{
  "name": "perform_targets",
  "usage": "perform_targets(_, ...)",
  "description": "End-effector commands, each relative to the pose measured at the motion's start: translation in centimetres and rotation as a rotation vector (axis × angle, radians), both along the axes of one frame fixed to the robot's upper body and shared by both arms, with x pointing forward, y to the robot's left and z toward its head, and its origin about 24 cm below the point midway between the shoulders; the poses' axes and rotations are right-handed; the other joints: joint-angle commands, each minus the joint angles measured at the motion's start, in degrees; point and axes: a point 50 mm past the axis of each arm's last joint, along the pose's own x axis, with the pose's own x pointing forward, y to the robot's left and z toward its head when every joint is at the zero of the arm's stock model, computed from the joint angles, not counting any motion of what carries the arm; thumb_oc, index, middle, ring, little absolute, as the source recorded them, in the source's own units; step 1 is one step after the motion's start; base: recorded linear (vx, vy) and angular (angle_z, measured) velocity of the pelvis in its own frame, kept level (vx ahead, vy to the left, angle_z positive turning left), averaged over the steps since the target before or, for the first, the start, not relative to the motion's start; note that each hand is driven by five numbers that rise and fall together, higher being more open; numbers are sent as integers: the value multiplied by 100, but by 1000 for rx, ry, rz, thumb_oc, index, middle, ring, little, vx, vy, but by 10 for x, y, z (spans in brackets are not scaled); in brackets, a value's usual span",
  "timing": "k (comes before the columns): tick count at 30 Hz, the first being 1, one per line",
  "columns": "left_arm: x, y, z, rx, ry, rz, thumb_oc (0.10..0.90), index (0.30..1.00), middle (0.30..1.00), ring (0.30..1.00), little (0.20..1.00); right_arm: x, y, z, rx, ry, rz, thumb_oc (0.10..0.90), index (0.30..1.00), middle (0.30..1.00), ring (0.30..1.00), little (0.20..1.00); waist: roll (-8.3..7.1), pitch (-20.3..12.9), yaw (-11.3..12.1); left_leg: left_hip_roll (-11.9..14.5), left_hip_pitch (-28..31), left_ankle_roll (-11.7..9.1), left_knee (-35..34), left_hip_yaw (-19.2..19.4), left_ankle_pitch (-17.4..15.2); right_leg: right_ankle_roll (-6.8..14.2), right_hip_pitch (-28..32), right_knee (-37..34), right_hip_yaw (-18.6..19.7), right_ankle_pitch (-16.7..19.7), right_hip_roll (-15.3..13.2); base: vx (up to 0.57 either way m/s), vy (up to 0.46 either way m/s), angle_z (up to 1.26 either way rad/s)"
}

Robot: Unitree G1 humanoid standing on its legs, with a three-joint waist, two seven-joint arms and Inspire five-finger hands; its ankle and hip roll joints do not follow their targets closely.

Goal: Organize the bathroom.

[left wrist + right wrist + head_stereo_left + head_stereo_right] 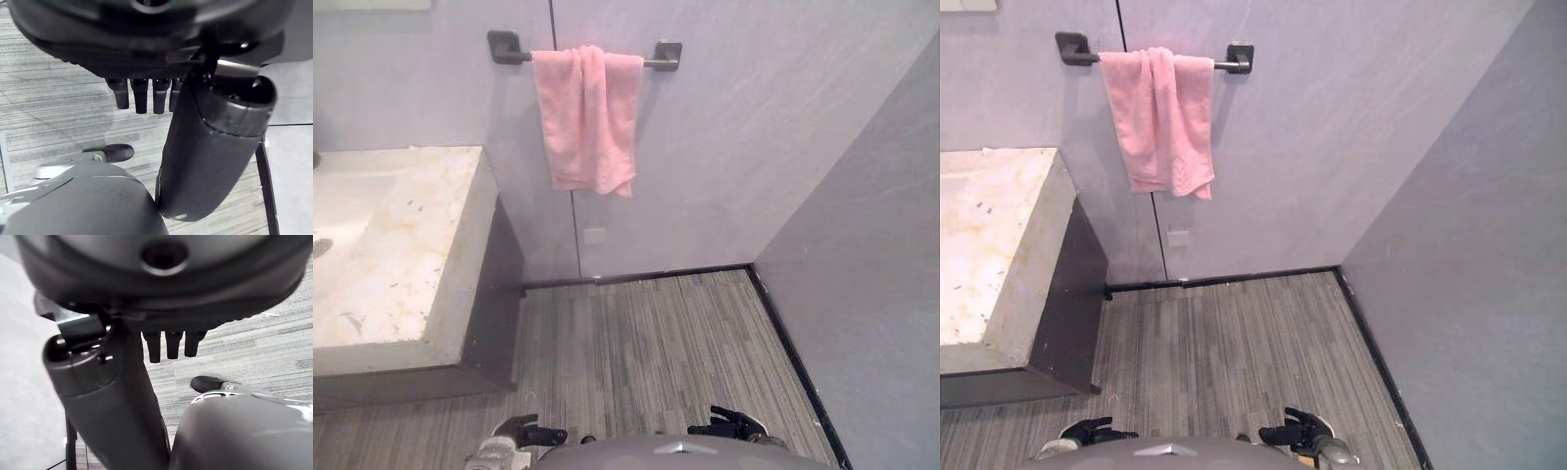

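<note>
A pink towel hangs bunched and uneven over a dark towel bar on the back wall, also seen as the towel in the right eye view. My left hand and right hand are low at the bottom edge, far below the towel and apart from it. Both are open and hold nothing. In the left wrist view the left hand's fingers hang relaxed over the floor. In the right wrist view the right hand's fingers do the same.
A stained white vanity counter with a sunken basin stands at the left on a dark cabinet. A grey side wall closes in on the right. Striped grey flooring lies between them.
</note>
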Motion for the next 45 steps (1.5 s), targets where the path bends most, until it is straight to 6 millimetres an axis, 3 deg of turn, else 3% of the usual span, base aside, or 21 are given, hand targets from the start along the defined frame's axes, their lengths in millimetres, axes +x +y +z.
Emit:
perform_targets(1, 4, -9, -2, 6, 16, -104, 800, 900, 900, 900, 900, 8, -14, 3, -27, -18, -29, 800, 900, 900, 900, 900, 227, -69, 33, 121, -11, -129, 8, 582, -201, 268, 81, -13, -290, -23, 160, 0, 0, 0)
perform_targets(26, 3, -5, -2, 75, 12, -35, 800, 900, 900, 900, 900, 10, -11, 4, -13, -47, -46, 800, 900, 900, 900, 900, 247, -106, -28, 134, -7, -129, 8, 680, -195, 262, 41, -13, -256, -2, 168, 0, 0, 0)
perform_targets(30, 20, 8, 6, 104, -129, 146, 800, 900, 900, 900, 900, 27, -15, 11, -20, -155, -47, 800, 900, 900, 900, 900, 252, -118, -30, 139, 23, -142, 8, 657, -196, 250, 73, -13, -262, -9, 172, 25, -15, 0)
perform_targets(32, 47, 18, 19, 101, -272, 180, 800, 900, 900, 900, 900, 55, -19, 25, -22, -297, -83, 800, 900, 900, 900, 900, 266, -108, -44, 152, 21, -149, 8, 661, -168, 233, 64, -13, -228, 6, 185, 21, -43, 0)
perform_targets(33, 71, 22, 32, 107, -366, 170, 800, 900, 900, 900, 900, 77, -21, 39, -21, -392, -94, 800, 900, 900, 900, 900, 290, -100, -57, 166, -5, -156, 8, 668, -142, 219, 32, -13, -191, 22, 200, -4, -56, 0)
perform_targets(39, 128, 25, 78, 85, -624, 116, 800, 900, 900, 900, 900, 125, -17, 88, -40, -687, -42, 800, 900, 900, 900, 900, 355, -70, -119, 201, -44, -187, 8, 693, -77, 191, -19, -13, -150, 48, 236, -7, -45, -1)
perform_targets(41, 152, 24, 110, 68, -759, 62, 800, 900, 900, 900, 900, 144, -9, 118, -50, -836, 13, 800, 900, 900, 900, 900, 386, -47, -158, 227, -50, -218, 8, 718, -41, 169, -33, -13, -137, 44, 248, -2, -69, 0)
perform_targets(45, 173, 18, 143, 36, -915, -12, 800, 900, 900, 900, 900, 158, -2, 147, -53, -1003, 78, 800, 900, 900, 900, 900, 400, -28, -187, 263, -23, -239, 8, 753, -25, 139, -16, -13, -149, 14, 267, 17, -63, -1)
